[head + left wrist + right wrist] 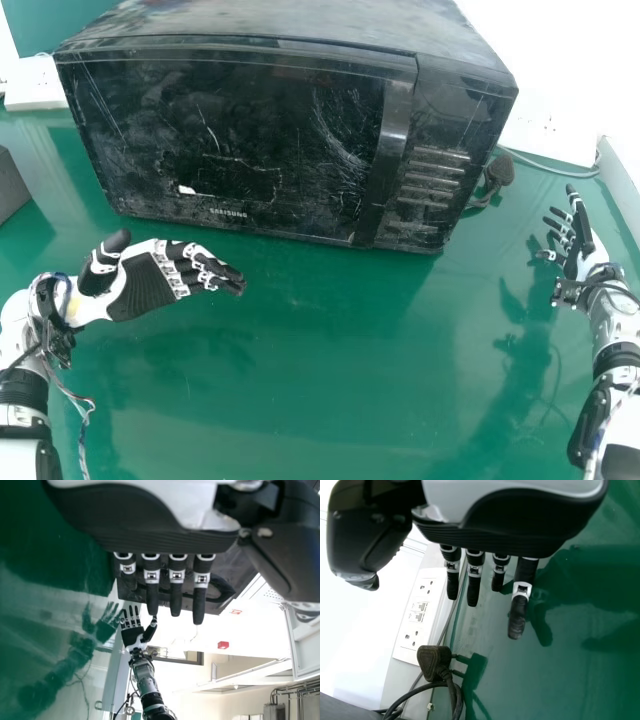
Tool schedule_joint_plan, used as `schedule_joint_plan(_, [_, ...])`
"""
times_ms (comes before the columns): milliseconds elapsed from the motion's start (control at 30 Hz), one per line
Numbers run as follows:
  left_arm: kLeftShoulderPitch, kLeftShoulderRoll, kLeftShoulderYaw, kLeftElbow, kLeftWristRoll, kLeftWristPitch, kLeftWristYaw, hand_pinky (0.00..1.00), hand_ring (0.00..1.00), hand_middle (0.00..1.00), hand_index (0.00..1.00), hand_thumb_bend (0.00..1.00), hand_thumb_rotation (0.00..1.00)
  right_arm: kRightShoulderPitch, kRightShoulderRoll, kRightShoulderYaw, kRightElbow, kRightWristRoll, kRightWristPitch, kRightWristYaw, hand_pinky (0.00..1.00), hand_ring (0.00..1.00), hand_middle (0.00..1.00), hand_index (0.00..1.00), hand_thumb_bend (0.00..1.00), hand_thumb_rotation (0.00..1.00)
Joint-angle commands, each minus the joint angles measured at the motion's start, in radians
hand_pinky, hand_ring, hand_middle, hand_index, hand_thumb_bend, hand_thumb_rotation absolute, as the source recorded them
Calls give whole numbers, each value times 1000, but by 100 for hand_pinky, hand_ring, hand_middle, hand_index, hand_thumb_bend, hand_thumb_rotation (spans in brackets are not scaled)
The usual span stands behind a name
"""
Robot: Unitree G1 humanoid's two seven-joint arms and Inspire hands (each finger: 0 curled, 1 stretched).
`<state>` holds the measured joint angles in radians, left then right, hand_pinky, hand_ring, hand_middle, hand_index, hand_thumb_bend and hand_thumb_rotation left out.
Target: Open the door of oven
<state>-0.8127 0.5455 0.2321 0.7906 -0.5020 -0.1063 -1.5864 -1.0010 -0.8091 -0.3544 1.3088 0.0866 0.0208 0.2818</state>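
Note:
A black microwave oven [250,140] stands at the back of the green table, its scratched door [270,150] closed and the handle strip [385,150] at the door's right side. My left hand [150,283], fingers extended, is in front of the oven's lower left, apart from it. In the left wrist view the left hand [175,582] has straight fingers, with part of the dark oven [135,590] behind them. To the right of the oven my right hand [578,240] is over the table, touching nothing; in the right wrist view the right hand [475,575] has relaxed fingers.
A black plug [499,170] with its cable lies by the oven's right side. A white socket panel [420,615] is on the wall behind. At the table's left edge sits a grey block [10,185]. The green table [320,370] spreads out in front of the oven.

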Motion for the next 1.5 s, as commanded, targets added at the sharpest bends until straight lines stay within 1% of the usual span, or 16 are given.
schedule_joint_plan(0, [12,-16,23,0,-25,-30,-20,58,79,83,75,100,77,61,15,5,38,-14,46,4,67,77,84,87,84,100])
schedule_joint_plan(67, [22,-25,34,-11,-34,-37,-13,52,76,82,73,100,76,62,13,5,38,-13,48,14,70,77,83,87,84,100])
schedule_joint_plan(167, [30,-29,35,-33,-44,-13,-13,48,73,80,72,100,74,62,13,10,37,-18,46,13,76,77,83,87,84,100])
schedule_joint_plan(300, [45,-31,40,-78,-63,43,0,48,70,79,73,100,71,62,14,7,37,-16,43,0,74,76,81,88,80,100])
schedule_joint_plan(433, [64,-30,42,-135,-88,93,1,51,71,80,76,100,72,59,16,1,37,-9,46,-9,63,70,78,84,80,100])
schedule_joint_plan(500, [72,-36,46,-160,-110,121,-5,51,72,80,77,100,75,60,17,-1,36,-8,42,-8,63,70,78,82,82,100])
schedule_joint_plan(533, [76,-39,48,-173,-121,133,-7,51,73,81,78,100,75,60,16,3,35,-13,38,-8,60,70,78,82,83,100])
schedule_joint_plan(633, [93,-42,48,-216,-146,170,1,46,71,83,80,100,77,59,16,7,34,-15,39,-4,61,72,79,82,84,100])
schedule_joint_plan(700, [109,-40,46,-250,-167,228,18,46,71,84,82,100,73,59,16,7,35,-15,38,-9,66,74,80,83,84,100])
schedule_joint_plan(933, [118,-68,44,-285,-208,282,13,52,84,91,89,100,68,59,18,2,35,-10,38,-11,65,73,79,82,84,100])
schedule_joint_plan(1033, [123,-83,45,-302,-213,283,18,54,88,93,91,100,66,59,19,4,33,-12,36,-11,65,73,78,83,84,100])
schedule_joint_plan(1133, [125,-91,46,-307,-227,309,13,62,94,94,91,100,62,57,18,4,34,-11,40,-4,69,75,80,82,83,100])
schedule_joint_plan(1233, [133,-103,49,-318,-240,319,23,64,98,95,91,100,64,55,17,11,33,-17,42,-3,68,75,80,83,79,100])
schedule_joint_plan(1367, [162,-119,62,-362,-261,341,58,68,100,96,92,100,67,54,18,11,34,-16,43,-5,72,75,81,84,76,100])
schedule_joint_plan(1400, [170,-120,65,-371,-264,343,66,70,100,96,93,100,68,55,17,12,34,-17,42,-5,75,77,82,85,75,100])
schedule_joint_plan(1467, [183,-123,71,-387,-275,352,76,81,100,98,95,100,68,57,17,10,34,-16,38,-8,75,78,82,85,75,100])
